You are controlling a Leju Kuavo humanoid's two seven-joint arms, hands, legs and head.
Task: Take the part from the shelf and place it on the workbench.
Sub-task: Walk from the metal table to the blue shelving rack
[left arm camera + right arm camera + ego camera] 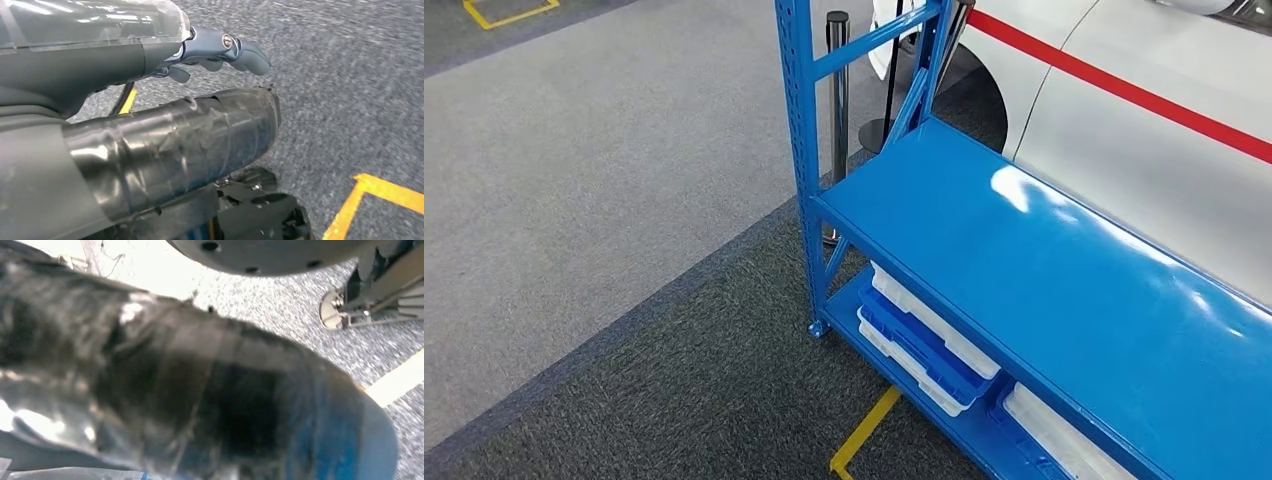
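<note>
Left hand hung over the carpet with its fingers stretched out, apart from the thumb and holding nothing. The right hand was a close blur, so I could not tell how its fingers lay. The part was probably one of the white-and-blue boxes stacked on the lower deck of the shelf, at about 5 o'clock in the head view, under the bare top deck. To do the fetch well, the robot needed to square up to the shelf and crouch low. It should then bring a hand in under the top deck's front edge and take the upper box by its near rim, though it sat back from the front edge of the one beneath. Yellow tape lay at 6 o'clock, and a white car stood at 2 o'clock behind the shelf.
</note>
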